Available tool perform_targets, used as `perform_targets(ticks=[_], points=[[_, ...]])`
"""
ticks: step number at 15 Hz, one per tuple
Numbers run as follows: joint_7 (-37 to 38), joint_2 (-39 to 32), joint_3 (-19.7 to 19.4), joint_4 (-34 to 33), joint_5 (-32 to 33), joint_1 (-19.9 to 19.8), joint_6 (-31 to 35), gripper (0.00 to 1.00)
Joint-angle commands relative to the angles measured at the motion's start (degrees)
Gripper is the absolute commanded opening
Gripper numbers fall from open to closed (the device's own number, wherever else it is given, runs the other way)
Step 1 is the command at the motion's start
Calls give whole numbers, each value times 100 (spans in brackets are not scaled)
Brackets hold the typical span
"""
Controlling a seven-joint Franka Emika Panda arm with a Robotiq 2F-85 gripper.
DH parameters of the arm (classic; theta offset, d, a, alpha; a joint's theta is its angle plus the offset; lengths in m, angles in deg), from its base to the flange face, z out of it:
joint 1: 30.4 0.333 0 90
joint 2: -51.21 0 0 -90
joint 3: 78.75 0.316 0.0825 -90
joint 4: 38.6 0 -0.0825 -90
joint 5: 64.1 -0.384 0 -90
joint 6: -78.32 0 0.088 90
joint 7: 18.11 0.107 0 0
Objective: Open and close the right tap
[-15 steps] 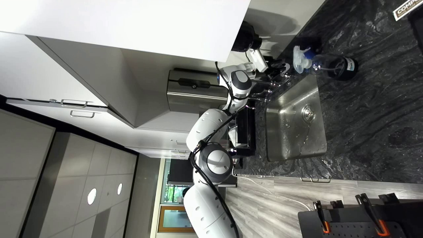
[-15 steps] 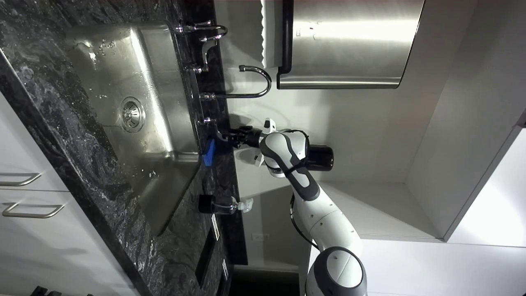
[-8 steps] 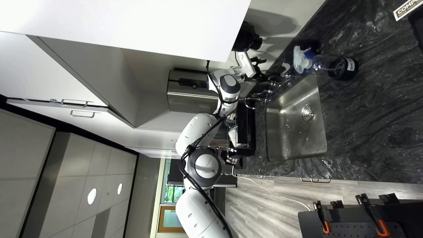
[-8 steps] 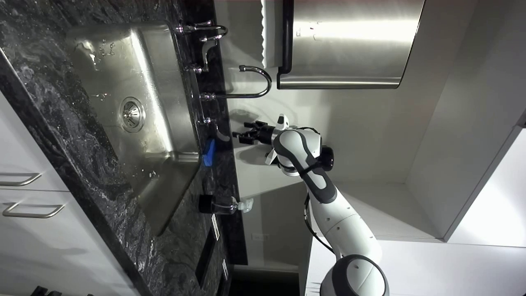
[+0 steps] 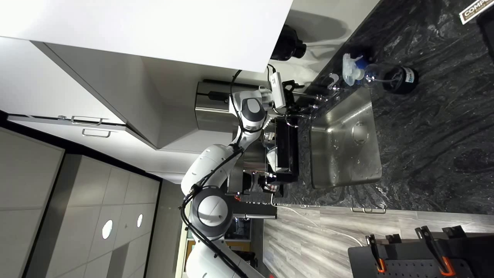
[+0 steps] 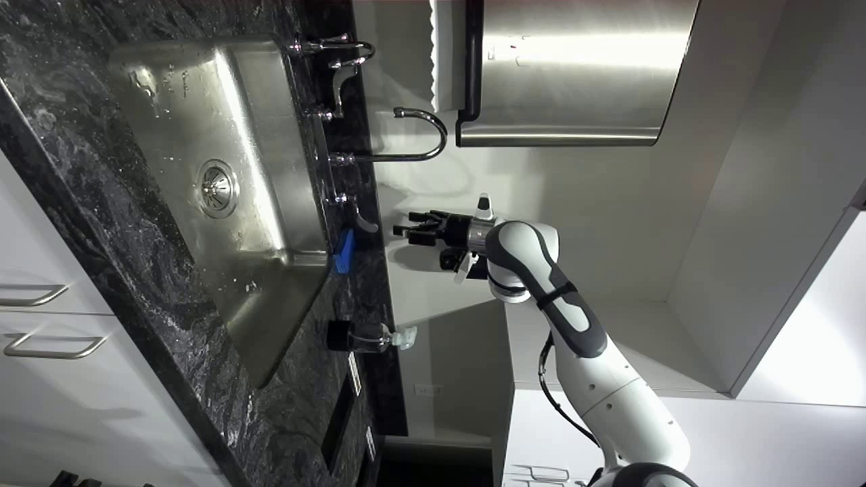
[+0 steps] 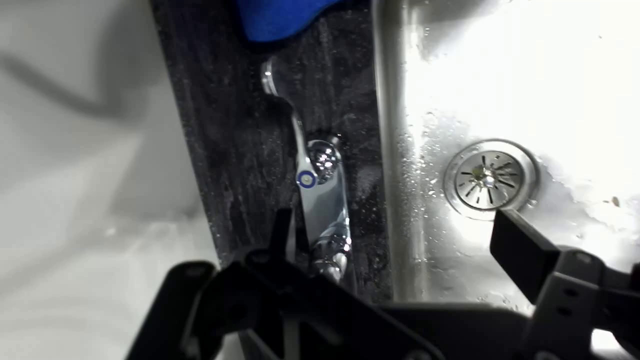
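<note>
The right tap is a chrome lever with a blue ring, its lever (image 7: 299, 132) lying beside the sink rim in the wrist view. It shows too in the exterior views, as a pale curved lever (image 6: 366, 221) and a small light hook (image 5: 333, 80). My gripper (image 7: 400, 236) is spread wide, a black fingertip at each side and nothing gripped. Seen from outside, the gripper (image 6: 410, 228) hangs in the air above the lever, apart from it. No water shows falling from the spout (image 6: 436, 135).
The steel sink (image 6: 254, 135) lies beside the taps. A blue item (image 6: 344, 251) sits close by the lever, and a spray bottle (image 6: 369, 337) stands farther along. Another tap lever (image 6: 338, 91) is across from the spout. A steel dispenser (image 6: 575, 74) hangs on the wall.
A second ago my gripper was down at the right tap's lever. It has opened wide and risen away from it, shifting towards the spout. The lever shows no clear shift.
</note>
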Motion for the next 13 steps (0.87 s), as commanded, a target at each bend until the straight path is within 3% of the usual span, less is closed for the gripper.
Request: perform_targets(ticks=[1, 8, 9, 13], points=[[481, 830, 105, 911, -416, 2, -406, 100], [1155, 1471, 91, 1811, -768, 67, -405, 100], [920, 1131, 105, 1386, -699, 42, -475, 100], [930, 1130, 102, 1429, -698, 40, -472, 100]])
